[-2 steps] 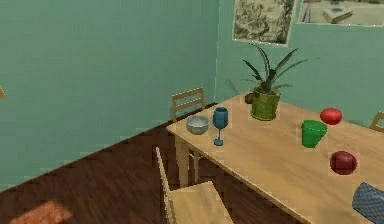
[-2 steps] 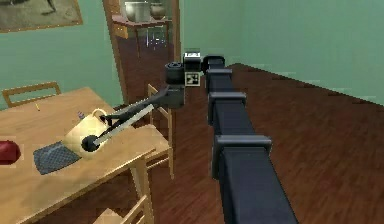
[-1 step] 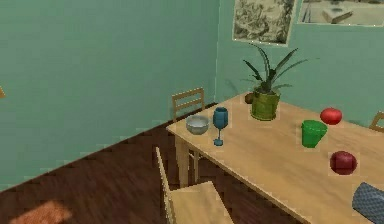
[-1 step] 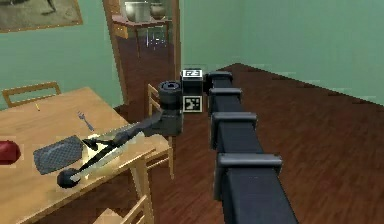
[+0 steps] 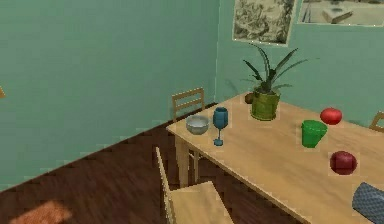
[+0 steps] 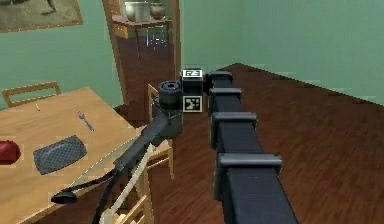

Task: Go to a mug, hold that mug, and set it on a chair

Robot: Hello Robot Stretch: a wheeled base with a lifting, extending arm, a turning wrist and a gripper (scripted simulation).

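Forward view, green mug (image 5: 313, 133) on wooden table (image 5: 255, 162), chair (image 5: 187, 102) beside

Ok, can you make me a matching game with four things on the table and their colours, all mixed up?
Things:
1. bowl
2. stemmed glass
3. mug
4. round thing just behind the mug

Colours:
A. green
B. red
C. grey
D. blue

Right pairs: 1-C, 2-D, 3-A, 4-B.
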